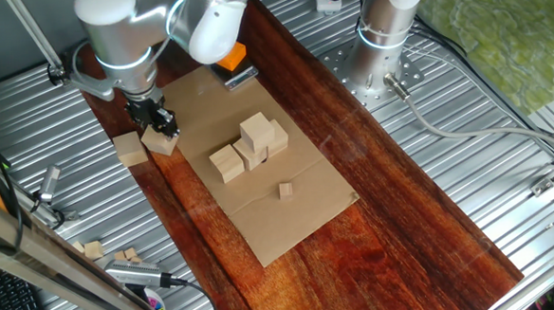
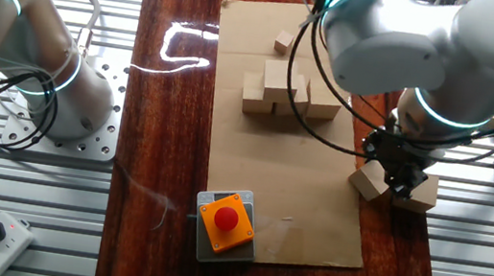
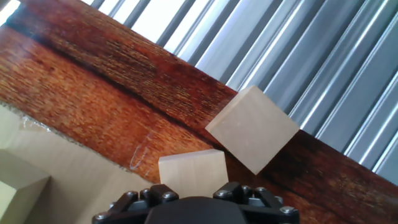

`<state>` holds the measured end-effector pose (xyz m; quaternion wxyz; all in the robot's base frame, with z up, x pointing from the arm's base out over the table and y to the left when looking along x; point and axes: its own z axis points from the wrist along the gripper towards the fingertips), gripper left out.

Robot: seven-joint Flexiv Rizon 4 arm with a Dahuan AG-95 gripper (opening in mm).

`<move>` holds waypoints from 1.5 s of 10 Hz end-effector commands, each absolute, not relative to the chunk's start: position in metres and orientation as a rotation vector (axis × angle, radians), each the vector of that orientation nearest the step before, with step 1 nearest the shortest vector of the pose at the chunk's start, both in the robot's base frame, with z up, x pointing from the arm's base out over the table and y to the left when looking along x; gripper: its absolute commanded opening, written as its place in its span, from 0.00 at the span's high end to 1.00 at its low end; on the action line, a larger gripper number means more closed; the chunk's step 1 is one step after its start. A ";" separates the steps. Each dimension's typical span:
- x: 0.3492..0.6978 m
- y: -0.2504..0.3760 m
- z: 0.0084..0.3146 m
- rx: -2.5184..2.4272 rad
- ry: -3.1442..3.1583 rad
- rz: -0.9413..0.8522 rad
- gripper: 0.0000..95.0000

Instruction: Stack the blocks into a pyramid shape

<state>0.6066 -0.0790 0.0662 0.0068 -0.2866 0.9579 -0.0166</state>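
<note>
Jaws open over a block (image 3: 191, 169): the hand view shows a pale cube below the fingers, right at the bottom of the picture, and both fixed views agree, with the gripper (image 1: 156, 121) low over a cube by the edge of the cardboard sheet (image 1: 299, 220). Just beyond that cube a second loose block (image 3: 253, 128) sits on the dark wooden board (image 3: 93, 93), turned at an angle and overhanging the ribbed metal table (image 3: 298, 43). Whether the two cubes touch I cannot tell.

Farther off, in the middle of the cardboard, stands the partial pyramid (image 1: 249, 148): about three cubes in a bottom row and one on top, packed close together. A much tinier cube (image 1: 285, 190) lies apart on the sheet, and the orange button box (image 2: 226, 220) sits at its far end.

By my judgement the task is past halfway: base laid, second level begun. Left to do: grip the cube below the fingers and carry it over, then fetch the other one, finishing the upper levels
</note>
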 end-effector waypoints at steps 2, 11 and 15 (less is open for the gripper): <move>0.604 -0.072 0.105 -0.767 3.111 -0.088 1.00; 0.572 -0.036 0.182 -0.322 3.266 -0.041 1.00; 0.572 -0.036 0.182 -0.243 3.260 -0.037 1.00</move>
